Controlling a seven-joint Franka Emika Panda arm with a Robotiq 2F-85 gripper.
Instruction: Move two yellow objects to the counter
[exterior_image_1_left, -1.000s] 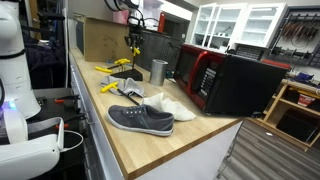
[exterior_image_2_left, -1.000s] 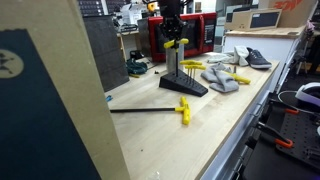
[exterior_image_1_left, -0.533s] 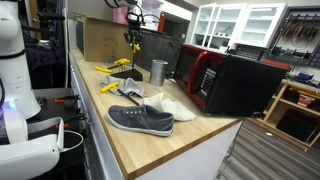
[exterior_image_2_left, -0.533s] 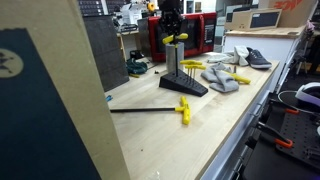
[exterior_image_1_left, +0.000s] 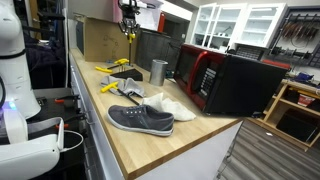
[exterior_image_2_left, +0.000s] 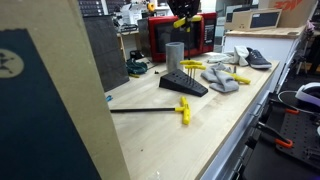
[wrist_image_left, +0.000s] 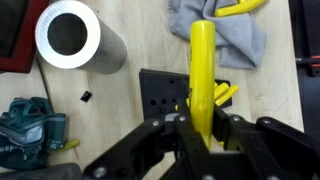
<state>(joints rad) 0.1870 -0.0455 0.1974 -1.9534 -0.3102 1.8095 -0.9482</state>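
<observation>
My gripper (wrist_image_left: 203, 128) is shut on a bright-yellow elongated tool (wrist_image_left: 203, 65) and holds it high above the black tool stand (wrist_image_left: 162, 95). The gripper and the held tool also show in both exterior views (exterior_image_1_left: 128, 14) (exterior_image_2_left: 183, 12). More yellow pieces (wrist_image_left: 226, 95) stick out at the stand's side. Another yellow-handled tool (exterior_image_2_left: 184, 110) with a long black shaft lies on the wooden counter (exterior_image_2_left: 215, 130). More yellow pieces lie by the grey cloth (exterior_image_2_left: 240, 78) and near the stand (exterior_image_1_left: 110, 87).
A steel cup (wrist_image_left: 75, 40) stands beside the stand, also seen in an exterior view (exterior_image_1_left: 158, 71). A grey cloth (wrist_image_left: 222, 35), a grey sneaker (exterior_image_1_left: 140, 120), a white cloth (exterior_image_1_left: 168, 104) and the red-and-black microwave (exterior_image_1_left: 225, 80) are on the counter. A teal object (wrist_image_left: 30, 128) lies near the cup.
My gripper has risen with the yellow tool, lifting it clear of the black stand.
</observation>
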